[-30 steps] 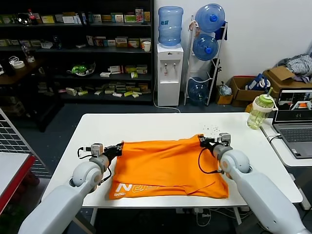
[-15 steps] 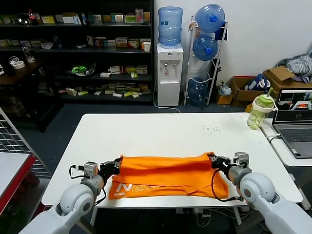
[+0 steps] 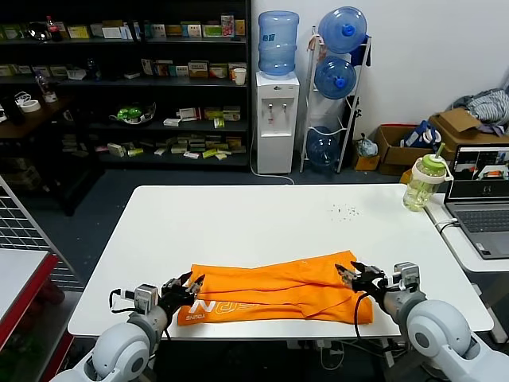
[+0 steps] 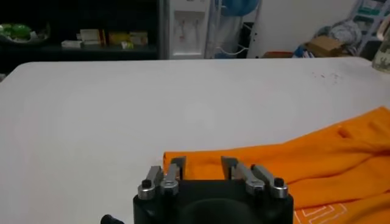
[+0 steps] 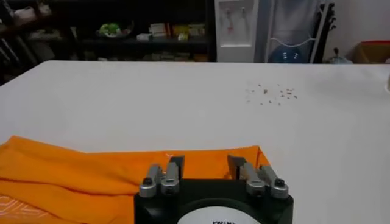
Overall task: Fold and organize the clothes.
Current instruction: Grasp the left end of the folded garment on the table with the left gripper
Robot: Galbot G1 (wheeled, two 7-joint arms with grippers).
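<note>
Head view: the T-shirt (image 3: 274, 285) lies folded into a band along the near edge of the surface (image 3: 238, 215). The left gripper (image 3: 188, 285) at its left end and the right gripper (image 3: 347, 275) at its right end both have fingers apart, holding nothing.

Left wrist view: loose layers could slip and undo the fold.

Right wrist view: far of the shirt is open room; the near edge is close, so cloth could slide off.
</note>
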